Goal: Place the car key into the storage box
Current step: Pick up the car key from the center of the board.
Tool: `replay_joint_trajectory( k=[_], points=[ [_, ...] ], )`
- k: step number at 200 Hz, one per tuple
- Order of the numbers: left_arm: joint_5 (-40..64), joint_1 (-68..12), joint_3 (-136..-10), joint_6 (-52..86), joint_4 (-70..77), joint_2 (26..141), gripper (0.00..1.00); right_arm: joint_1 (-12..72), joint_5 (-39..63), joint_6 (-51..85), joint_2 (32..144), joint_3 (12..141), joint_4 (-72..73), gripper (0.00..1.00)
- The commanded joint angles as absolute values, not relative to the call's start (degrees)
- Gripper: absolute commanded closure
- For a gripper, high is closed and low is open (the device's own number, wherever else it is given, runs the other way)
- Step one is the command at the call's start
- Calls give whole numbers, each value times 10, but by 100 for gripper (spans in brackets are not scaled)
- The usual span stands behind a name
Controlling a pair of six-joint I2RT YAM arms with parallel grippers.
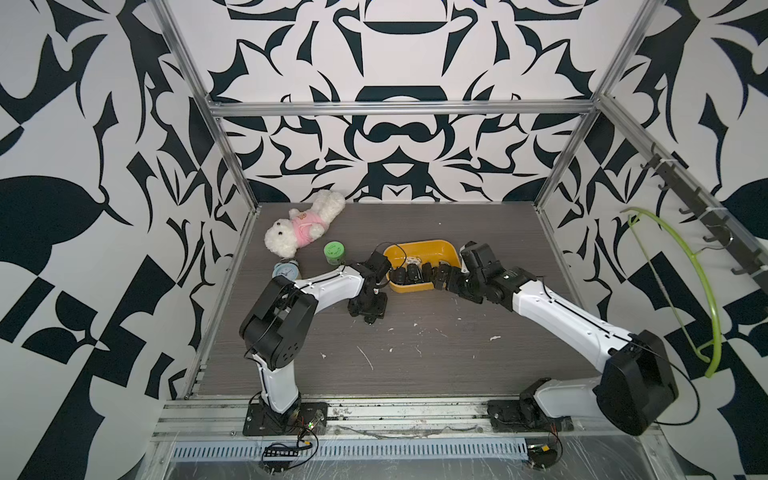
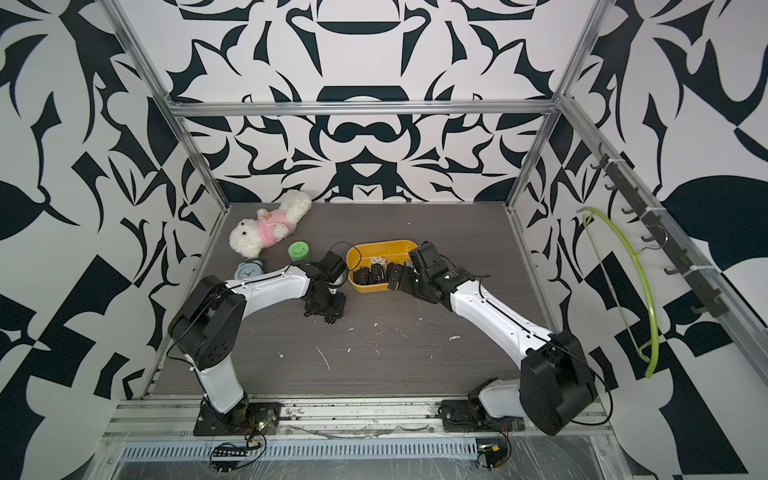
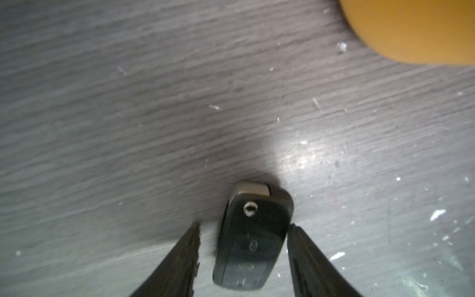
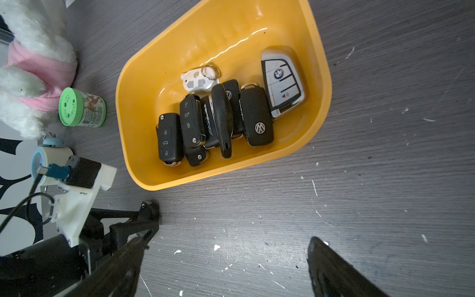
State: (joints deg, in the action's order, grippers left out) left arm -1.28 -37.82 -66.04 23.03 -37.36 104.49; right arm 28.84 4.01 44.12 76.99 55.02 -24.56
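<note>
The car key [image 3: 253, 239], a black fob with a silver end, lies on the grey table between the fingers of my left gripper [image 3: 244, 225]. One finger touches the key's side and the other stands a small gap away from it. In both top views the left gripper [image 1: 368, 311] [image 2: 324, 309] points down just in front of the left end of the yellow-orange storage box [image 1: 419, 243] [image 2: 382, 245] and hides the key. The box [image 4: 133, 128] holds several other keys [image 4: 226, 115]. My right gripper [image 4: 228, 241] [image 1: 438, 279] hovers wide open and empty by the box's near side.
A white plush toy in pink [image 1: 305, 226], a small green jar [image 1: 334, 252] and a blue alarm clock [image 1: 285, 270] sit at the back left, close to the left arm. A green hanger [image 1: 673, 257] hangs on the right wall. Metal frame posts border the table.
</note>
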Motion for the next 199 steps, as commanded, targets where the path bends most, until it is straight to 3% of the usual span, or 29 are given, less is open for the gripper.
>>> replay_joint_trajectory(
  k=[1, 61, 112, 146, 199],
  points=[
    [-13, -376, -668, 224, -378, 1059, 41, 287, 33, 449, 766, 557, -246, 0],
    [-19, -378, -650, 227, -390, 1068, 55, 287, 31, 454, 773, 555, -242, 0],
    [-20, -378, -646, 235, -394, 1062, 75, 287, 27, 453, 771, 553, -244, 0],
    [-24, -375, -659, 245, -411, 1034, 100, 287, 25, 452, 768, 552, -244, 0],
    [-32, -367, -702, 267, -444, 969, 100, 287, 21, 450, 763, 548, -244, 0]
  ],
)
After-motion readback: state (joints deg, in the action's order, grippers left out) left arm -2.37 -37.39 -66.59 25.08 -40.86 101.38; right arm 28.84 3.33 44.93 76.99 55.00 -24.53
